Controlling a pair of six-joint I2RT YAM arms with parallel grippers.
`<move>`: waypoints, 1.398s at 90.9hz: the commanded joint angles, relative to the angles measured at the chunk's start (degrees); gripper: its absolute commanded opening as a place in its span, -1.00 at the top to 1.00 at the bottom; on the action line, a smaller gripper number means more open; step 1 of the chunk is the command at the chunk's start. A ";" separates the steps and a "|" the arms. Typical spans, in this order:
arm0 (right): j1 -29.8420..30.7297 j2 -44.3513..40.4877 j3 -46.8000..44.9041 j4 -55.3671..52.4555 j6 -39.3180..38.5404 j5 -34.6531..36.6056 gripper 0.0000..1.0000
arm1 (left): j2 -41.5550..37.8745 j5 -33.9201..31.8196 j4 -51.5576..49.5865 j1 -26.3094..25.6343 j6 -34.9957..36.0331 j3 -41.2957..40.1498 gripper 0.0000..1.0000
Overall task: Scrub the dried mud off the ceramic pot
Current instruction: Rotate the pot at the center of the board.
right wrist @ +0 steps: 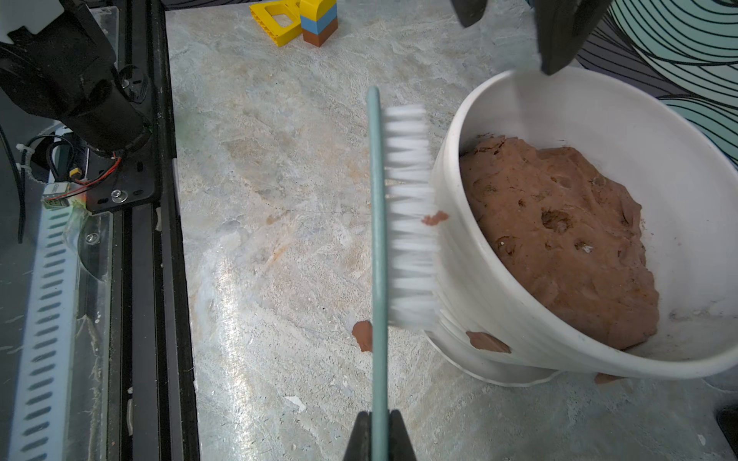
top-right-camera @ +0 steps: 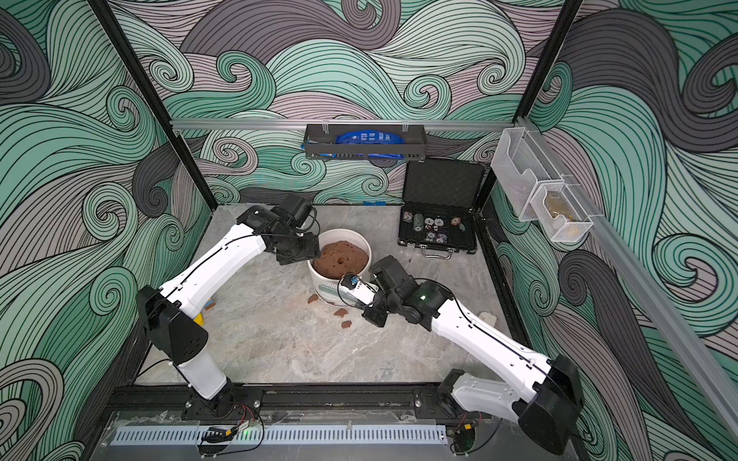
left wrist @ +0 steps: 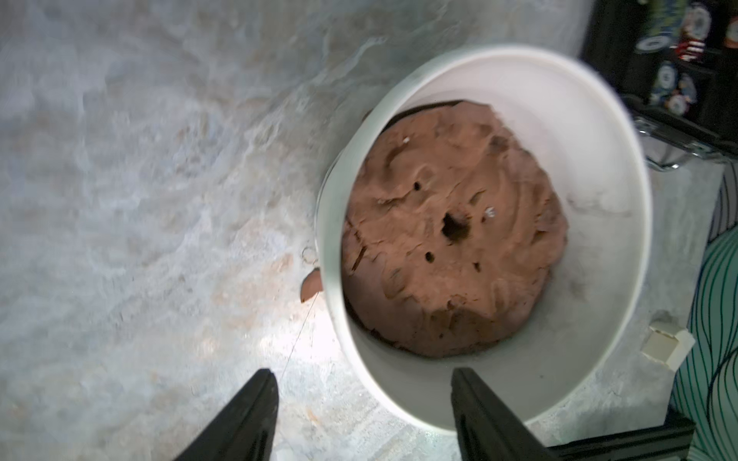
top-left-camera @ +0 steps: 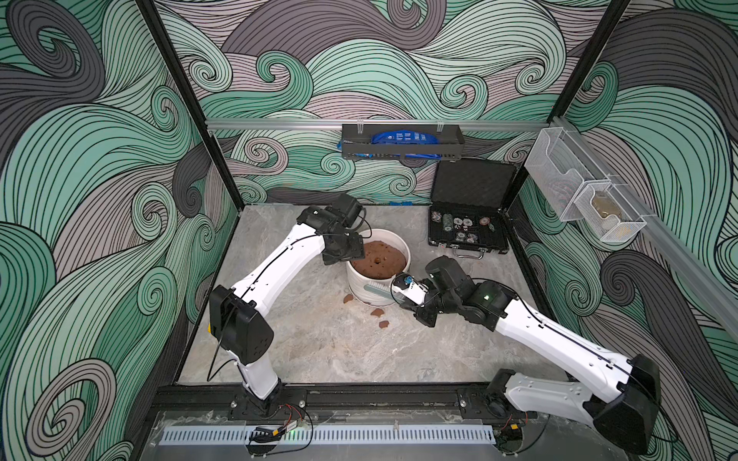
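Note:
The white ribbed ceramic pot (top-left-camera: 359, 285) (top-right-camera: 319, 281) stands mid-table, with a brown domed soil mass (left wrist: 455, 239) inside. Dried mud sticks to its outer wall as two reddish patches (right wrist: 487, 342) (right wrist: 435, 218). More flakes lie on the table beside it (top-left-camera: 376, 312) (top-right-camera: 346, 324) (right wrist: 362, 335). My right gripper (right wrist: 378, 423) is shut on the teal handle of a brush (right wrist: 411, 215). The brush's white bristles press on the pot's wall (right wrist: 479, 279). My left gripper (left wrist: 361, 375) is open at the pot's left side, one finger outside the rim (left wrist: 599, 119) and one over the inside.
An open black case of poker chips (top-left-camera: 467, 227) sits at the back right. Toy blocks (right wrist: 303, 20) lie near the left arm's base. A small white block (left wrist: 667, 343) rests by the right wall. The black front rail (right wrist: 151, 239) edges the table.

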 commanded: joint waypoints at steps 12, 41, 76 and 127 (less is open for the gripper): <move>-0.24 -2.36 -2.31 2.44 0.36 0.35 1.00 | -1.91 -6.36 -2.41 -1.26 -14.79 -1.94 -0.27; -0.14 -4.00 -4.71 3.41 0.80 -0.09 1.00 | 2.70 -6.83 -2.12 -4.38 -17.71 0.22 -0.13; -0.15 -5.05 -6.13 4.42 1.12 -0.27 1.00 | 5.86 -5.61 -2.42 -6.87 -21.75 0.27 0.36; 0.12 0.13 -5.38 5.55 1.08 -0.18 1.00 | 10.74 -7.41 -4.02 -5.68 -16.81 3.37 0.72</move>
